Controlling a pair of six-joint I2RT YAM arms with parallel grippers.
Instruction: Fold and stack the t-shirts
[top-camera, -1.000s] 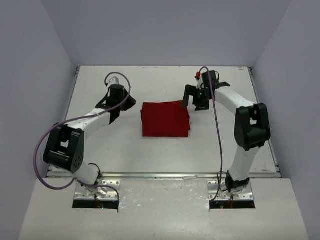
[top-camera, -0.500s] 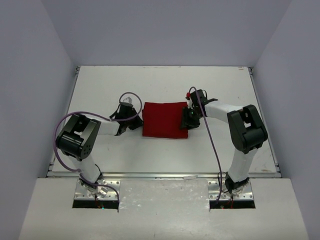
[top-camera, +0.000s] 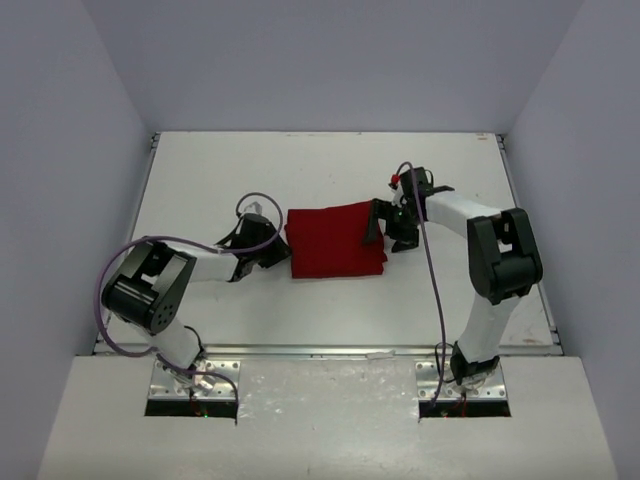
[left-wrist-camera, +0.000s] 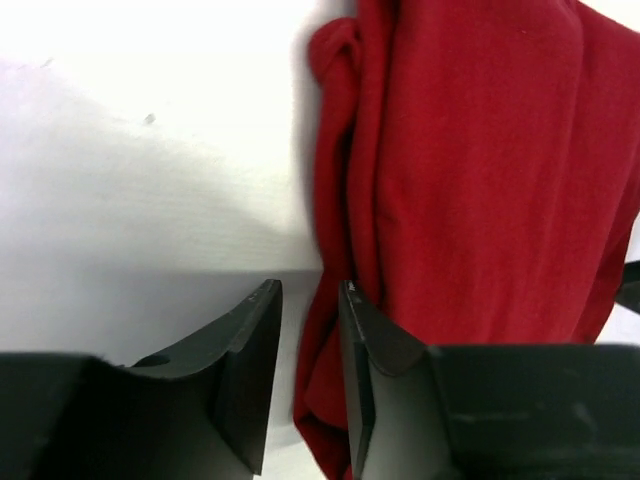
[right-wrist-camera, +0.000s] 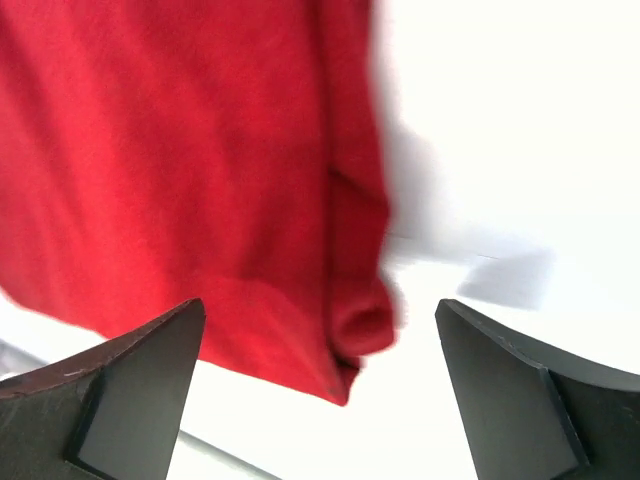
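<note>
The deep-red t-shirt (top-camera: 335, 240) lies folded into a rough rectangle in the middle of the white table (top-camera: 200, 180), slightly skewed. My left gripper (top-camera: 275, 252) is low at its left edge. In the left wrist view its jaws (left-wrist-camera: 310, 290) stand a narrow gap apart, with the rolled cloth edge (left-wrist-camera: 480, 170) partly between them and white table showing beside it. My right gripper (top-camera: 385, 225) is at the shirt's right edge. In the right wrist view it (right-wrist-camera: 320, 310) is wide open over the shirt's near right corner (right-wrist-camera: 180, 150), holding nothing.
Grey walls enclose the table on three sides. A metal rail (top-camera: 330, 350) runs along the near edge by the arm bases. Purple cables loop from both arms over the table.
Both arms are still by the shirt's left and right edges. The shirt has shifted slightly right and turned a little. The right gripper has opened wider.
</note>
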